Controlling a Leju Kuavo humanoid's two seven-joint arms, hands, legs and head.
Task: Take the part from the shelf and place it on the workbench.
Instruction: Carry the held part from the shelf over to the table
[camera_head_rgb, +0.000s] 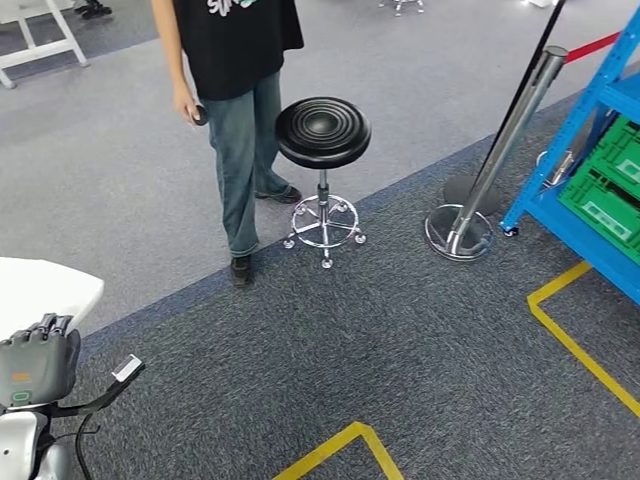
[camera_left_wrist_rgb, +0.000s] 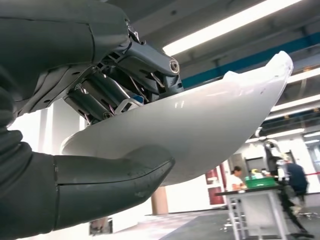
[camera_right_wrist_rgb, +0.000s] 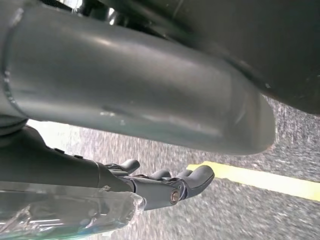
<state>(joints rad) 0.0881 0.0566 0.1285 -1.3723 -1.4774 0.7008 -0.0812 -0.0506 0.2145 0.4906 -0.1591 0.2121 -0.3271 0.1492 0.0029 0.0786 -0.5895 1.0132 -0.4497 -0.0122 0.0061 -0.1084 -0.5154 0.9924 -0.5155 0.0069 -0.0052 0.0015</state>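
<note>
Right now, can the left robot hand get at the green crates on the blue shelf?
Probably not: the left robot hand grips the white part, and the green crates sit far across the carpet on the blue shelf.

no legible text; shirt (camera_head_rgb: 234, 40) lettering cut off

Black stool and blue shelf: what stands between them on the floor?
In the head view, a chrome barrier post on round bases stands between the stool and shelf.
</note>
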